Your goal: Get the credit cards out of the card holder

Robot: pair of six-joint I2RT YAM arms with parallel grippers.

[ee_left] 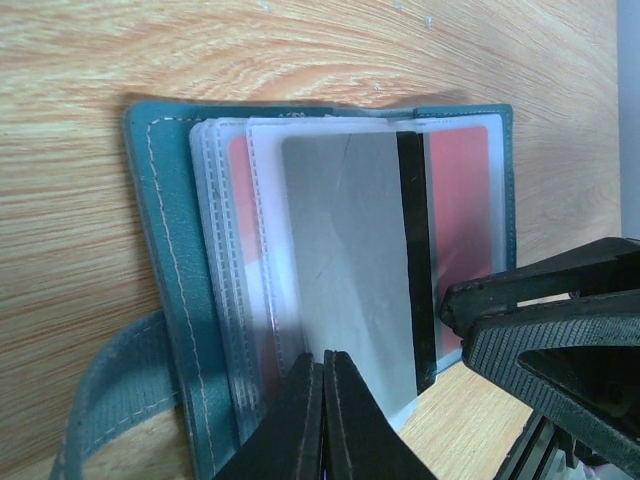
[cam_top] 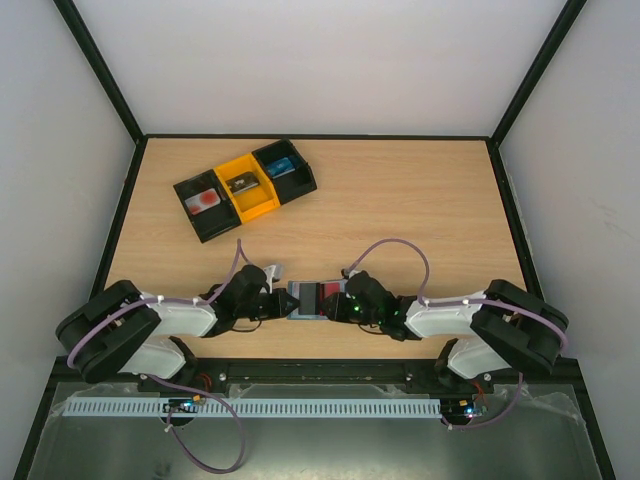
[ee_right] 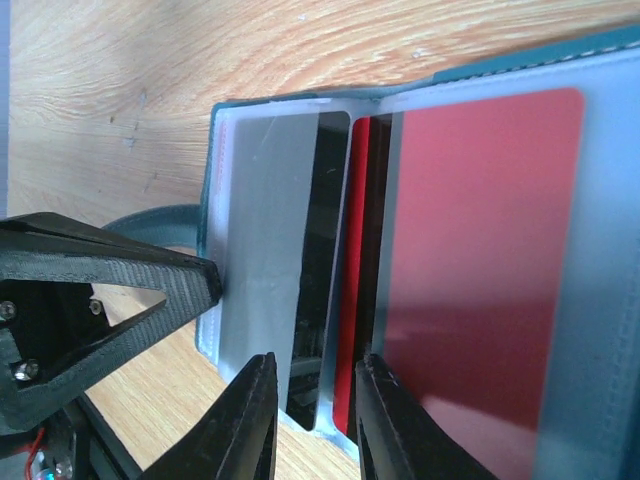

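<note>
The blue-grey card holder [cam_top: 303, 300] lies open near the table's front edge, between my two grippers. Its clear sleeves hold credit cards: a grey card [ee_left: 345, 260] with a black stripe on top, and a red card [ee_left: 460, 220] behind it. My left gripper [ee_left: 325, 362] is shut, its tips at the outer edge of the grey card's sleeve; I cannot tell if anything is pinched. My right gripper [ee_right: 312, 375] is open, its jaws either side of a sleeve edge and the thin edge of a red card [ee_right: 480, 250].
A black-and-orange three-compartment tray [cam_top: 245, 188] with small items sits at the back left. The holder's teal strap [ee_left: 120, 390] trails on the wood beside it. A black frame borders the table.
</note>
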